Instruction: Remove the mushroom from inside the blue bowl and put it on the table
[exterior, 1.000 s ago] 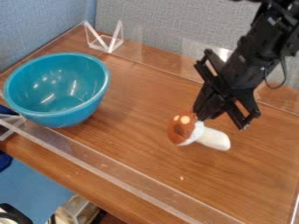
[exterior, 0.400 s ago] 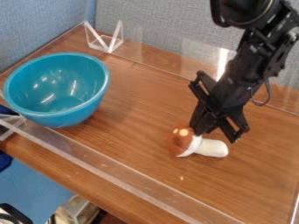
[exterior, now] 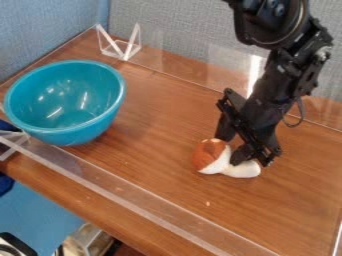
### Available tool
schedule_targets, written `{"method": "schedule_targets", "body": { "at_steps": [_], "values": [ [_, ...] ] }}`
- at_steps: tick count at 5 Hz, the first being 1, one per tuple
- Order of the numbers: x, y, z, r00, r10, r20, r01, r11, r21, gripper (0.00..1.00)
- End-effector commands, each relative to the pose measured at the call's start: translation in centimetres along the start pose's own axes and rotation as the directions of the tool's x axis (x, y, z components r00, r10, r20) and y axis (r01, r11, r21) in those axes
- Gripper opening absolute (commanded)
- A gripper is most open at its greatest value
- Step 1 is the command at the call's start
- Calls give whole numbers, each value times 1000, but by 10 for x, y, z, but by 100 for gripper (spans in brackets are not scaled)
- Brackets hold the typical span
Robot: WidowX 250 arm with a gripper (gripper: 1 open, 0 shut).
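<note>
1. Mushroom (exterior: 221,160) lies on its side on the table (exterior: 147,160), right of centre in the single camera view, its orange-brown cap toward the left of the frame and its cream stem toward the right.
2. Directly over it stands the black gripper (exterior: 238,150), pointing steeply down from an arm that enters at the upper right of the frame.
3. Its fingers (exterior: 262,152) reach down to the stem end of the mushroom; from this angle I cannot tell whether they are spread apart or pressing on the toy, because the black parts merge together.
4. At the left of the frame sits the blue bowl (exterior: 64,100), upright on the wood, well apart from the mushroom, with only glossy highlights visible inside it.
5. Along the near and far edges of the table runs a low clear acrylic wall (exterior: 120,185).
6. At the upper left, near the far wall, stands a small clear folded stand (exterior: 120,44).
7. Behind the table, a blue-grey fabric backdrop (exterior: 54,30) fills the upper left of the frame.
</note>
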State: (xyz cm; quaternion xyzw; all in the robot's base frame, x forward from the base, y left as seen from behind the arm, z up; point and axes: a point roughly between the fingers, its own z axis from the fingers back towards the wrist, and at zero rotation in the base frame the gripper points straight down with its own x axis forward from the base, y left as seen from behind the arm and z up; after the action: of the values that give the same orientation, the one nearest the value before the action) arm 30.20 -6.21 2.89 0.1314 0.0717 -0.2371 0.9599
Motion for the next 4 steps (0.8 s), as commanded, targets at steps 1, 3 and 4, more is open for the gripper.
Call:
{"method": "schedule_targets", "body": {
  "at_steps": [1, 3, 4],
  "values": [
    [-4, 3, -7, 1000, 16, 6, -16, 1000, -6, 100],
    [-12, 18, 5, 993, 114, 20, -113, 993, -35, 100],
    [-20, 27, 5, 990, 133, 43, -131, 990, -47, 100]
  ]
}}
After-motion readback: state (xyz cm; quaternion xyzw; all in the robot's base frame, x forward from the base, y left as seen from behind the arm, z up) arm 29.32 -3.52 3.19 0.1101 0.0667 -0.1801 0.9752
